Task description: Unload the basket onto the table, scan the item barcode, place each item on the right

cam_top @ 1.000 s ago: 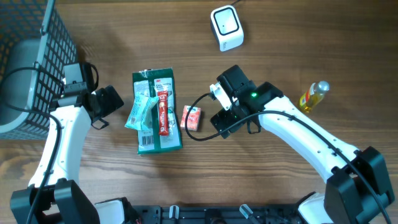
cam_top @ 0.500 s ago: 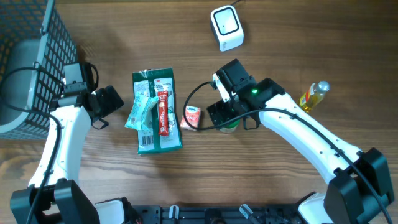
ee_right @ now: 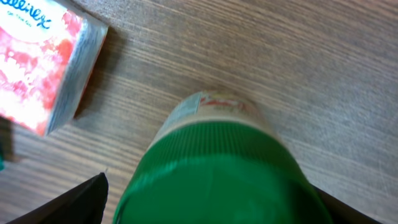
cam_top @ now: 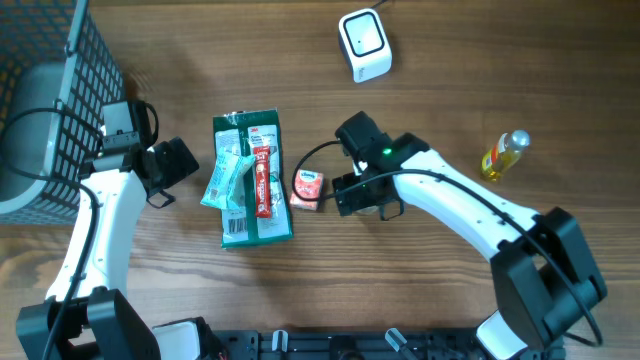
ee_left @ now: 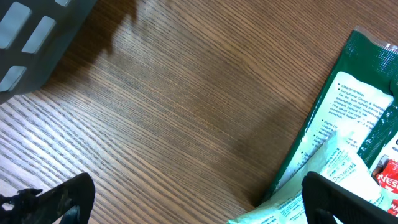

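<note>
The pink tissue pack reads "Kleenex"; most of the print on the green packet is too small to read. The item, a bottle with a green cap and a pale label with red marks (its wording blurred), stands on the table just beside the tissue pack. The right gripper hangs over it, fingers apart on either side of the cap. The left gripper gapes wide over the table beside the packet.
</note>
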Controlling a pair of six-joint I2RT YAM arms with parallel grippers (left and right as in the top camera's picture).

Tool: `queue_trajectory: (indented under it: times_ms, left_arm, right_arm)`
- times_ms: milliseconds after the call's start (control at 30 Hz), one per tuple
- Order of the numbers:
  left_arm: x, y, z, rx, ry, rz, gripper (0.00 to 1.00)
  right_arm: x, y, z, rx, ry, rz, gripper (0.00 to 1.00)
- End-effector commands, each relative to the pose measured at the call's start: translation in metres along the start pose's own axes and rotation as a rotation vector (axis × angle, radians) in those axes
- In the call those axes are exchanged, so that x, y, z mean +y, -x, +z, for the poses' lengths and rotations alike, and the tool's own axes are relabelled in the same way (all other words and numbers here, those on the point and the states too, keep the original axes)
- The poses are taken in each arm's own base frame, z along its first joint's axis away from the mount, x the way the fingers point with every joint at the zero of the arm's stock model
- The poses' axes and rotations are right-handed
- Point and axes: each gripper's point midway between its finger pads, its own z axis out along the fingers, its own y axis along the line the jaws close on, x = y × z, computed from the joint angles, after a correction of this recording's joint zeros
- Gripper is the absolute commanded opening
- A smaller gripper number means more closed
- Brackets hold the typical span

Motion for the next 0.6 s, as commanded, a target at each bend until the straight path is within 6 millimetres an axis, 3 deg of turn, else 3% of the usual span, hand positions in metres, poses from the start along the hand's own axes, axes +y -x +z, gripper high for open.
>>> queue_trajectory:
  times_ms: [0, 100, 200, 367, 567]
  left_arm:
    - [-0.0016, 0.0075, -0.007, -0.027, -0.015, -0.007, 1.0]
    - [-0.0016, 0.0075, -0.007, -0.027, -0.015, -0.007, 1.0]
    - [-0.0016, 0.0075, -0.007, -0.027, -0.015, -0.007, 1.0]
    - [-0.0016, 0.0075, -0.007, -0.027, -0.015, -0.007, 1.0]
    - [-0.0016, 0.0075, -0.007, -0.027, -0.015, -0.007, 1.0]
  right_arm:
    - [-0.0093, 0.0003, 0.0152, 0.003, -0.078, -0.03, 0.92]
    - [-0.0098, 0.004, 0.0205, -0.006, -0.085, -0.029, 0.89]
    - [-0.009, 0.0076, 0.0216, -0.019, -0.082, -0.029, 0.81]
    - [-0.0111, 0.0062, 0.0214, -0.014, -0.094, -0.029, 0.79]
    - [-0.012, 0.0019, 0.0204, 0.0, -0.091, 0.102, 0.59]
